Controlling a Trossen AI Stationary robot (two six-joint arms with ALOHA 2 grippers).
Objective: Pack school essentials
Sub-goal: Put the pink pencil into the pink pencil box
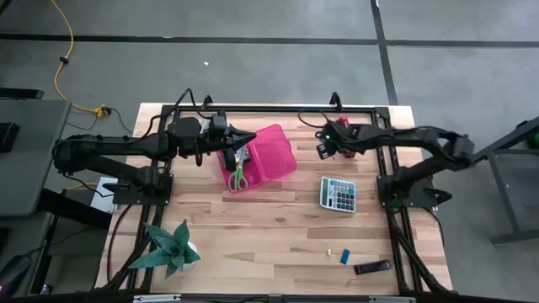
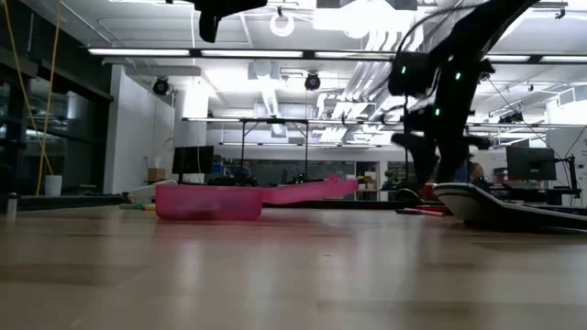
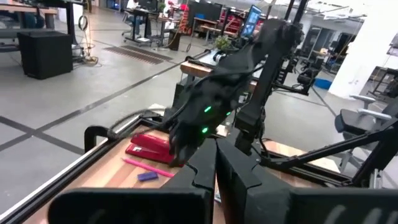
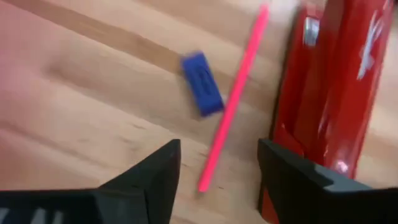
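Note:
The open pink box lies near the table's far edge, with the green-handled scissors inside it. My left gripper hovers shut over the box's far-left part, with nothing visibly between its fingers. My right gripper is open and points down near the table's far edge. Its fingers stand on either side of one end of the pink pencil, which lies flat on the wood. A small blue piece lies beside the pencil. Another blue piece and a yellow piece lie near the near edge.
The red stapler lies close beside the pencil, right next to one right finger. The grey calculator sits right of centre. A green plant stands at the near-left corner and a dark object lies near the near-right edge. Black frame rails line the table's edges.

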